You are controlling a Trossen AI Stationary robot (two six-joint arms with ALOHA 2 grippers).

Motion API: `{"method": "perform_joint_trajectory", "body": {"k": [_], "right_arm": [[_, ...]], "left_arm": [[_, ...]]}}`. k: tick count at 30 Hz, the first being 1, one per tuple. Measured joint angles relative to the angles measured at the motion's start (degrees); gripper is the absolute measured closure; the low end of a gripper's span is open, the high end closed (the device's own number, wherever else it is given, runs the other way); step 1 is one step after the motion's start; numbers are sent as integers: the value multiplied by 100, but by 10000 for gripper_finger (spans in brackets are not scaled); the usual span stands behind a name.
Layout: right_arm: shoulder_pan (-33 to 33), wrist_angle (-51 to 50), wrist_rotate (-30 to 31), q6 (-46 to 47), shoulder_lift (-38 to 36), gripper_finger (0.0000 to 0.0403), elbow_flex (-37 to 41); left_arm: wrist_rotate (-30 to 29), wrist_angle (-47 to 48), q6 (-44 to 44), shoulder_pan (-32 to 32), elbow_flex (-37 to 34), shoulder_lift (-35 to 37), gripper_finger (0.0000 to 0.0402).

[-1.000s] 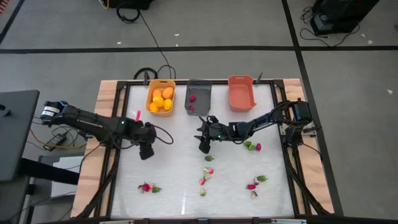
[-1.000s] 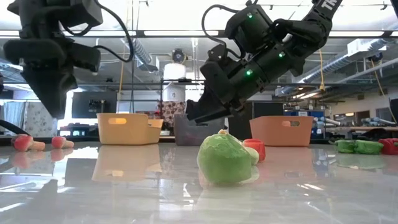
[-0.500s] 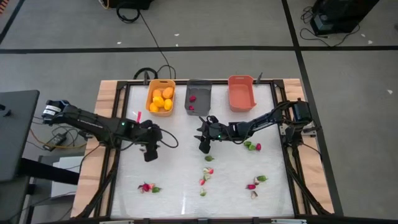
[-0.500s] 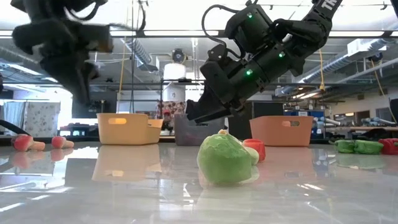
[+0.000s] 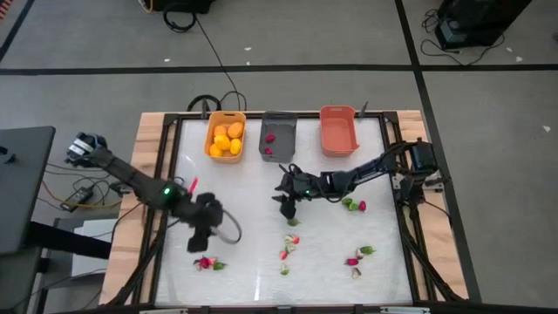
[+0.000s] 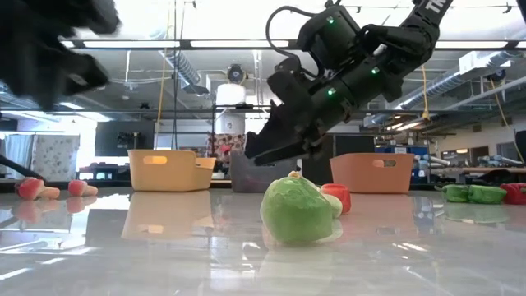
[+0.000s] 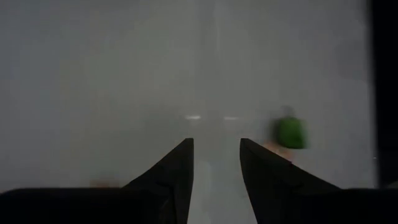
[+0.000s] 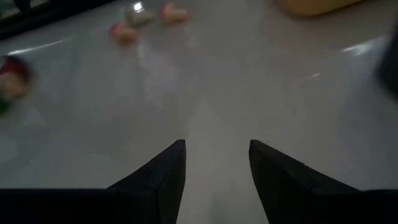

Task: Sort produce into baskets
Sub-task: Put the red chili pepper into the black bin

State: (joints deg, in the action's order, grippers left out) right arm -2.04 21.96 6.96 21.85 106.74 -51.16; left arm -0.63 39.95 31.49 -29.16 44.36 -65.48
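Three baskets stand along the far edge: a yellow-orange one (image 5: 224, 136) with yellow fruits, a dark grey one (image 5: 278, 137) with red pieces, and a coral one (image 5: 338, 131). Small red, green and pale pieces lie scattered on the near half of the table. My left gripper (image 5: 201, 237) is open and empty, above the table just beyond a red-and-green piece (image 5: 207, 262). A green bit (image 7: 291, 132) shows in its wrist view. My right gripper (image 5: 286, 208) is open and empty near the table's middle, beyond a green piece (image 5: 294, 221) that looms large in the low view (image 6: 297, 210).
More pieces lie at the near middle (image 5: 288, 246) and near right (image 5: 359, 257), and a green and red pair (image 5: 353, 205) lies beside the right arm. Radish-like pieces (image 8: 124, 31) show in the right wrist view. The wooden table frame (image 5: 148, 174) borders the white surface.
My left gripper has swung toward the table's near edge, from beside the table's left middle down toward the red-and-green piece at the near left. It looks blurred in the low view. My right arm has kept nearly still.
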Motion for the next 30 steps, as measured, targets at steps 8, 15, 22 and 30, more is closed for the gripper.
{"method": "perform_joint_trajectory", "body": {"k": [8,15,22,30], "right_arm": [[-194,-26,-76,-473,0,214,0],[-217,34,-61,-642,0,214,0],[-213,376,-61,-666,0,214,2],[-213,896,-83,-1167,0,211,2]], "left_arm": [[-690,-303,1543,-1524,2,-307,267],[-377,-571,2807,-1906,0,-965,267],[-163,-883,2723,-1935,0,-1352,267],[-92,-1096,2704,-1936,0,-1673,266]]}}
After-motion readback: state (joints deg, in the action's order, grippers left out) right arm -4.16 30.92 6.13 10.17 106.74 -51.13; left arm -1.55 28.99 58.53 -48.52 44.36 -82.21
